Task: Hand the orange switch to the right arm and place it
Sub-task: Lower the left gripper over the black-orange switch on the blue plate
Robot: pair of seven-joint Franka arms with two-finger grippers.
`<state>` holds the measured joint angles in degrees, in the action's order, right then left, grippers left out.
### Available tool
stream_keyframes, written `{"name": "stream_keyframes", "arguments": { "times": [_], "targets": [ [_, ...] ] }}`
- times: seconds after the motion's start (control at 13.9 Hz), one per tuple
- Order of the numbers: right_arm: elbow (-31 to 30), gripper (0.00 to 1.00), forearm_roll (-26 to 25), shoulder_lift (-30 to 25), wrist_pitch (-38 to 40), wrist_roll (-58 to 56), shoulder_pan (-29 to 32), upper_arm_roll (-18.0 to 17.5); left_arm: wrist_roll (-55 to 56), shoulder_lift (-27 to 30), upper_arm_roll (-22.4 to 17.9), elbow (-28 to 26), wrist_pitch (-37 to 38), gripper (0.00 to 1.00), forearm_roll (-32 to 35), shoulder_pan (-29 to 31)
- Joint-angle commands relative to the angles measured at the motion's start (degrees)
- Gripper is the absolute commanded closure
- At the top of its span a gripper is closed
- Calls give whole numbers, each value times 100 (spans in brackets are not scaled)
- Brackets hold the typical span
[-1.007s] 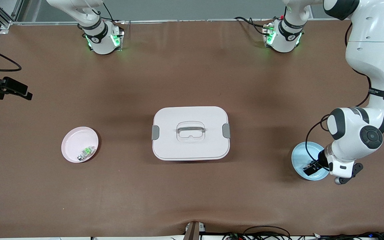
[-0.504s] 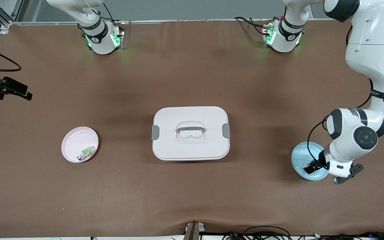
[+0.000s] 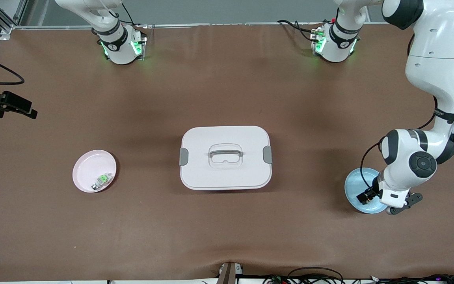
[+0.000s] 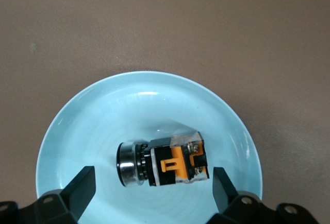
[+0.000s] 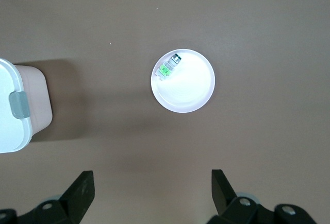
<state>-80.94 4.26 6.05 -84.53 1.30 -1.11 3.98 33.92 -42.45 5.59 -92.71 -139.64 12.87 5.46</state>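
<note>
The orange switch (image 4: 170,162), black with an orange middle and a silvery end, lies on its side in the light blue dish (image 4: 77,126) at the left arm's end of the table. My left gripper (image 4: 152,184) is open, with one finger on each side of the switch, close above the dish (image 3: 354,182). In the front view the left gripper (image 3: 366,196) covers the switch. My right gripper (image 5: 152,184) is open and empty, high over bare table near the pink plate (image 5: 191,92); it is in the front view.
The pink plate (image 3: 89,170) toward the right arm's end holds a small clear-and-silver part with a green centre (image 3: 101,180). A white lidded box with a grey handle (image 3: 225,157) stands mid-table. My black right gripper (image 3: 6,104) juts in at the right arm's end.
The left arm's wrist has shifted slightly toward the table's middle, bringing the gripper lower over the blue dish. Nothing else moved.
</note>
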Motion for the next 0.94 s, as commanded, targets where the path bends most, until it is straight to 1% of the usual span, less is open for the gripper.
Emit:
{"name": "stream_keyframes", "arguments": {
  "times": [0.0,0.86],
  "targets": [
    [-62,0,31,-104,-2,28,32,-38,89,-97,-14,68,-212,0,163,-1],
    [-54,0,40,-95,-90,19,23,-38,264,-220,-14,112,-379,0,93,34]
  ]
}}
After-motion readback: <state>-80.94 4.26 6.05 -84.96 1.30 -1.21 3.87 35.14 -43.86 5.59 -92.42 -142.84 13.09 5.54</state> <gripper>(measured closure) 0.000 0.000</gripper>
